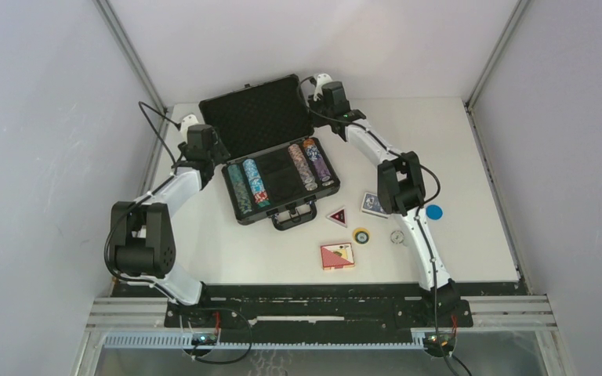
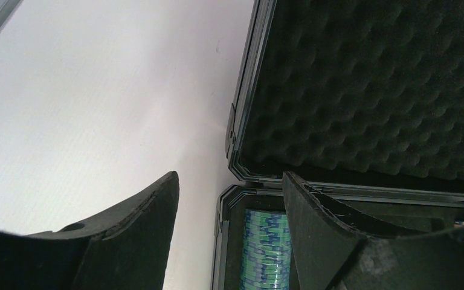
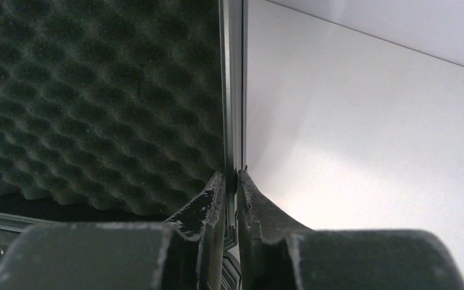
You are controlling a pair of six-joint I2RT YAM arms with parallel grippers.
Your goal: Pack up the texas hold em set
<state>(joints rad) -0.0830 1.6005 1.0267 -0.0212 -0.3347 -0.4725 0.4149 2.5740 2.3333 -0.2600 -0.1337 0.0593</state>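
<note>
The black briefcase [image 1: 282, 205] lies open at the back left of the table, its foam-lined lid [image 1: 255, 113] leaning back. Rows of poker chips [image 1: 256, 182] line both sides of the base. My right gripper [image 1: 325, 95] is shut on the lid's right edge; the right wrist view shows its fingers [image 3: 230, 175] pinching the metal rim [image 3: 234, 109]. My left gripper [image 1: 204, 149] is open at the case's left hinge corner; in the left wrist view its fingers [image 2: 229, 178] straddle that corner above green-blue chips [image 2: 266, 248]. A blue deck [image 1: 373, 204] and a red deck [image 1: 337, 256] lie on the table.
A triangular button [image 1: 337, 216], a yellow round button [image 1: 360, 235], a clear round one [image 1: 397, 236] and a blue disc [image 1: 434, 211] lie on the table right of the case's handle [image 1: 294, 215]. Grey walls enclose the table on three sides.
</note>
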